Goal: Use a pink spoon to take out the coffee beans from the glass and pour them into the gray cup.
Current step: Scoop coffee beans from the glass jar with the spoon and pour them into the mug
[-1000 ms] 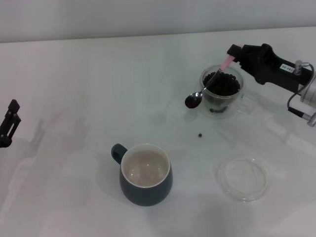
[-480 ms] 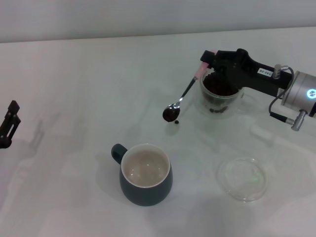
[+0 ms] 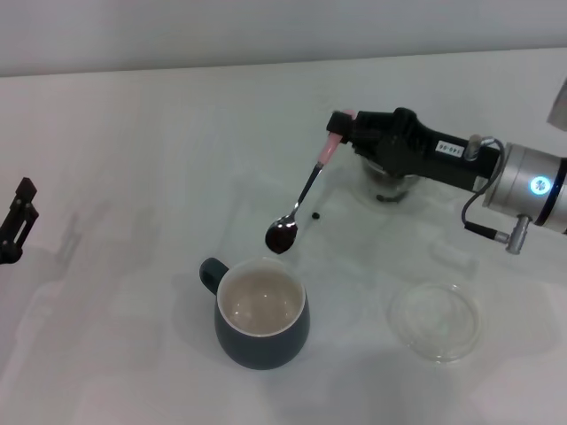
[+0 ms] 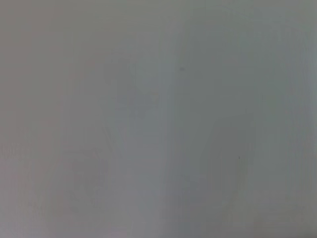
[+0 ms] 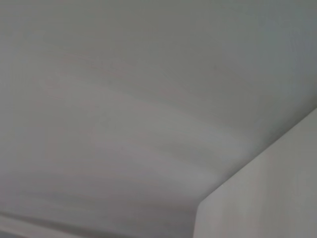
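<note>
Loaded spoon in transit, near the gray cup's rim

Gray cup nearest, empty. Pink spoon's bowl, carrying coffee beans, hangs at its 1 o'clock; right gripper fingers pinch the handle tip. Light, stiff, beans loose: keep level. One bean on bench. Glass behind arm. Left gripper parked; fingers unclear.

Looks like a lab or test bench setup, not anyone's kitchen. The counter is plain white and meets a bare pale wall along its far edge, with no decor or appliances. Only a few staged props sit on it: the gray cup, the glass and a clear saucer. Both wrist views show just blank pale surface.
</note>
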